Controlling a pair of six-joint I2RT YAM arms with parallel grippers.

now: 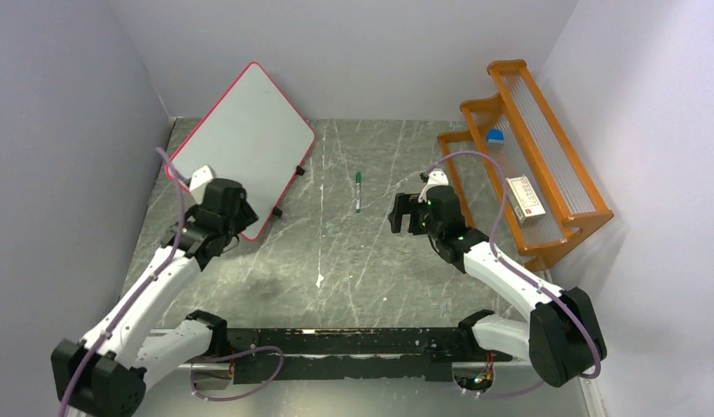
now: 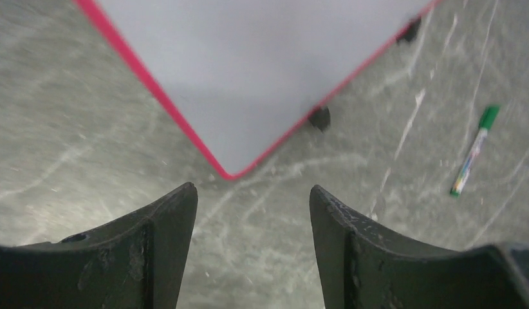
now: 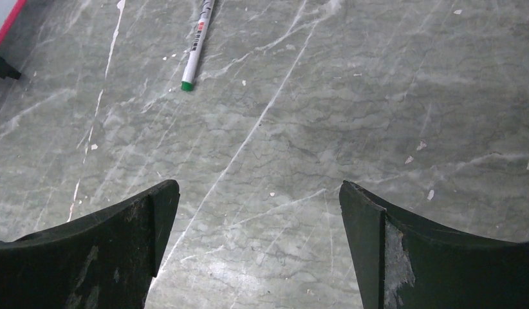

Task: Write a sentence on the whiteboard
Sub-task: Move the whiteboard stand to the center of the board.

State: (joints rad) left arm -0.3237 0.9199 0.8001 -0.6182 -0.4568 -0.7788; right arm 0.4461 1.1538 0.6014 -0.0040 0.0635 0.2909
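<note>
The whiteboard [image 1: 245, 130], white with a pink-red frame, lies tilted at the back left of the table. Its face is blank and no sentence shows on it. In the left wrist view its near corner [image 2: 230, 172] lies just ahead of my fingers. My left gripper [image 1: 234, 224] [image 2: 252, 190] hovers at that corner, open, with only table between the jaws. A green-capped white marker [image 1: 357, 191] [image 2: 474, 151] [image 3: 199, 42] lies loose on the table's middle. My right gripper [image 1: 402, 214] [image 3: 259, 183] stands wide open to the right of the marker, holding nothing.
An orange wooden rack [image 1: 527, 165] stands at the right wall, holding a white box [image 1: 525, 200] and a small blue-topped item [image 1: 495, 136]. The board rests on small black feet [image 1: 277, 211] [image 2: 320, 118]. Grey walls close in on three sides.
</note>
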